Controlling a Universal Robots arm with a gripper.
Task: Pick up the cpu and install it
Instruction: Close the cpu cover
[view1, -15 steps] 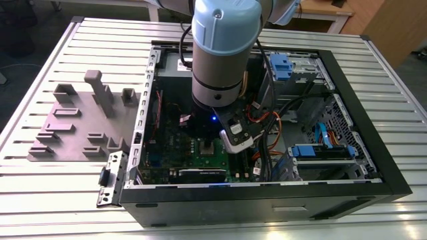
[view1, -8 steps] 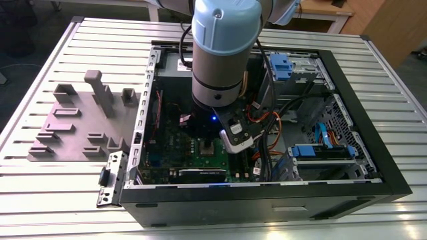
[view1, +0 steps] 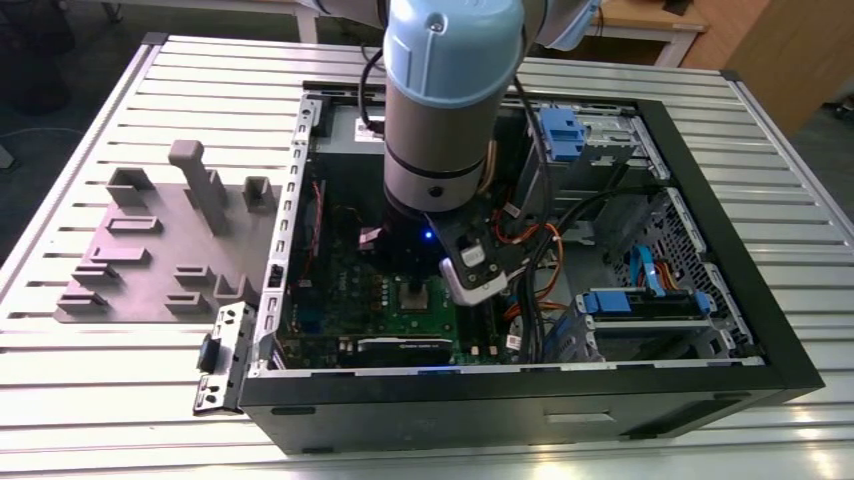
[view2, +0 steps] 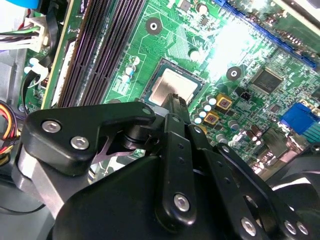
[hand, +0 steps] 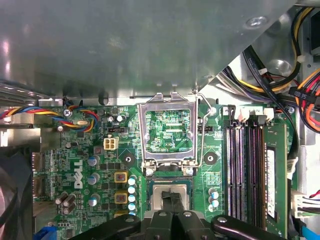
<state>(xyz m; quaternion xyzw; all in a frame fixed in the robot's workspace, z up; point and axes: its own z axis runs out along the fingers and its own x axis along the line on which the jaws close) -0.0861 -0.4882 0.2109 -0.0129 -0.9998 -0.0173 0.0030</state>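
Gripper (view2: 176, 101) low inside open computer case (view1: 534, 400), fingers narrow, pressed together, gripping nothing, tips right at cpu (view2: 170, 82). Cpu flat in socket on green board (hand: 80, 150), toward case's near side in exterior view. Socket frame (hand: 167, 132) hinged open just beside.

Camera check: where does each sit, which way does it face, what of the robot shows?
Exterior view: off the arm, high, looking down into the open computer case on the slatted table; the arm shows, reaching into it.
First wrist view: on the arm, facing straight onto the green board; the gripper shows at the cpu.
Second wrist view: on the arm, angled along the gripper toward the cpu; gripper links loom close.
Shared: both wrist views show gripper, cpu, board.
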